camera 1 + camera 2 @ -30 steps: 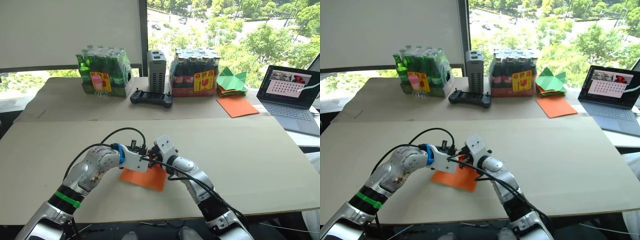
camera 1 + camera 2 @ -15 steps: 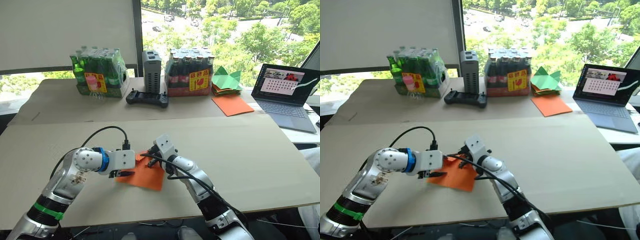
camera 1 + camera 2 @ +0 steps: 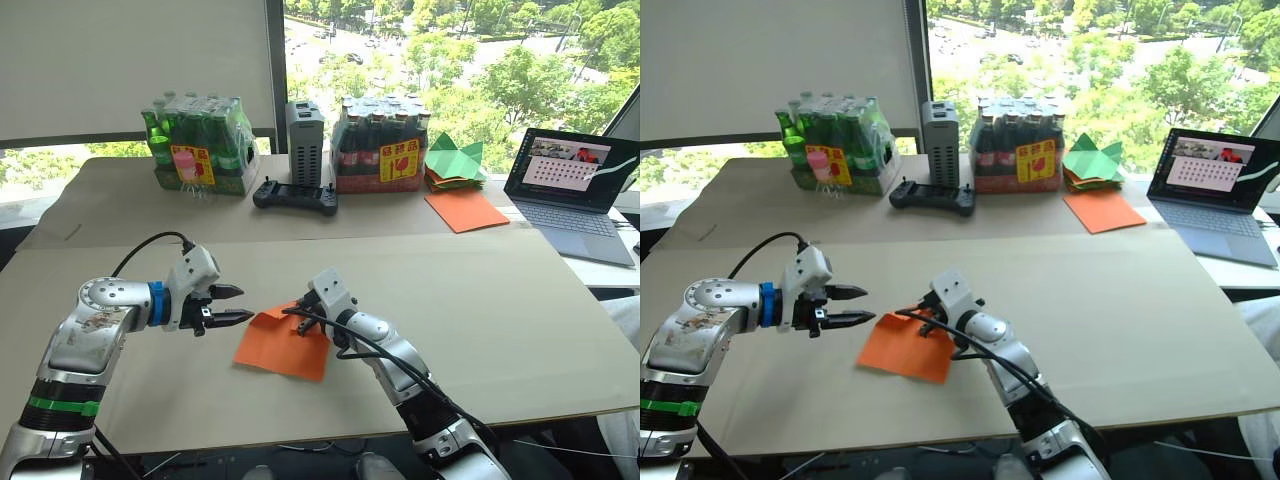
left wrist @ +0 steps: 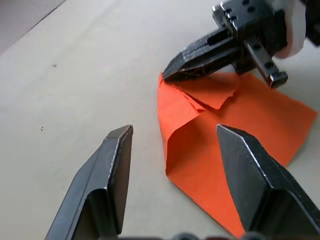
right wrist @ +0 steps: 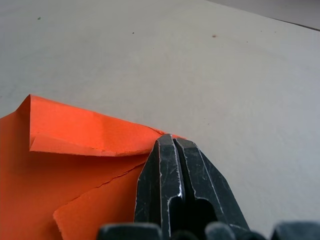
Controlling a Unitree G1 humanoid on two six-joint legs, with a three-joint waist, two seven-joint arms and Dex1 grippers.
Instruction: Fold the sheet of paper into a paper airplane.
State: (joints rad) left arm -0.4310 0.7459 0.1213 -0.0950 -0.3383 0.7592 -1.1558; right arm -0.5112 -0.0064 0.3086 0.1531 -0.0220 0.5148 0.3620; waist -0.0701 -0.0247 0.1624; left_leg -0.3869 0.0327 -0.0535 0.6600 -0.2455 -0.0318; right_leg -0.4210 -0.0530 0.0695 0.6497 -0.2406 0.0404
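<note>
The step in hand appears to be an early corner fold of the sheet of paper (image 3: 285, 345), and doing it well calls for the anchoring tips keeping the folded flaps flat while the free pincer approaches low along the surface (image 3: 480, 300) and takes the loose raised corner at its very edge, drawing it over squarely so the crease is falling on the existing line rather than skewing. The right pincer (image 3: 299, 313) is sitting with its fingers closed together, tips pressing down on the far folded edge of the sheet; whether paper is actually pinched between them cannot be told. The left pincer (image 3: 238, 304) is hovering with its fingers spread wide apart, holding nothing. The sheet is lying flat on the surface directly beneath and on the near side of the right pincer's tips, partly folded, with two small flaps meeting there. Relative to the left pincer, the sheet's nearest corner is lying just ahead of the open fingertips, slightly lifted, not touching them.
</note>
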